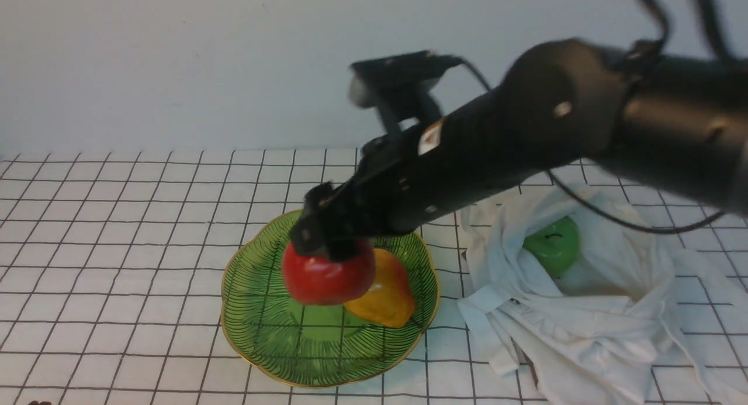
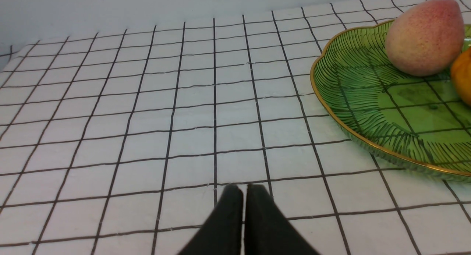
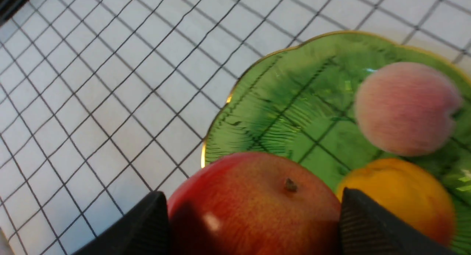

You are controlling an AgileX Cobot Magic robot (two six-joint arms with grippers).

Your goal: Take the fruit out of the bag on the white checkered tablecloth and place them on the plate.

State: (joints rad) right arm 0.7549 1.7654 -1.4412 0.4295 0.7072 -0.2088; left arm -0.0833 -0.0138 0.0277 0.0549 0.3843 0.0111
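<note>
We judge ourselves past halfway: our right claw [image 1: 327, 247], spread wide, grips the red apple [image 1: 327, 279] over the plate [image 1: 263, 329] by a peach [image 3: 404, 107] and a yellow fruit [image 1: 385, 294], while the green apple [image 1: 552, 244] lies in the bag [image 1: 584, 329].

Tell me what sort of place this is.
Probably a staged robot test bench, not a real kitchen: a white checkered tablecloth against a bare pale wall, the right gripper holding a red apple over a green plate, and a white cloth bag beside it.
</note>
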